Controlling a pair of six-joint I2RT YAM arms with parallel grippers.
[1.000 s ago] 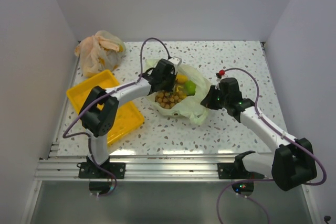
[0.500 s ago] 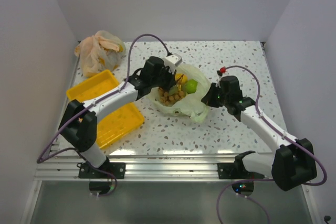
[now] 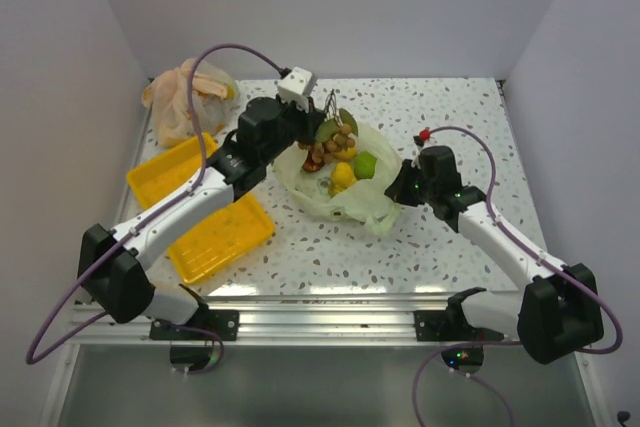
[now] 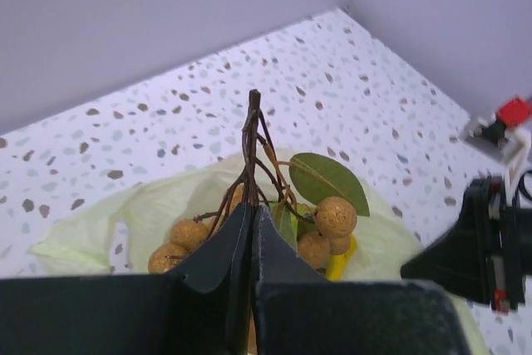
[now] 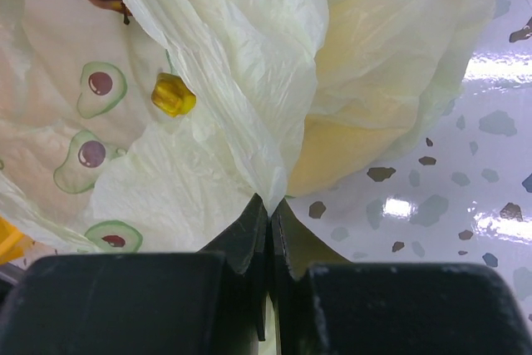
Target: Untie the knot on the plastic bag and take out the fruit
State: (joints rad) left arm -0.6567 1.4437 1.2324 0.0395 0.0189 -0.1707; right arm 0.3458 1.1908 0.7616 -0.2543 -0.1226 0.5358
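– How far along was I?

– You had the knot undone. The plastic bag (image 3: 375, 215) lay open in the middle of the table. Your left gripper (image 4: 252, 214) pinched the stem of the cluster of brown fruits (image 4: 332, 218), which hung just over the bag.

– And my other arm?

– Your right gripper (image 5: 268, 209) was pressed together on the bag's edge. The green round fruit (image 3: 363, 164) and the orange-yellow fruit (image 3: 341, 179) sat inside, so I think you had those left to lift out.
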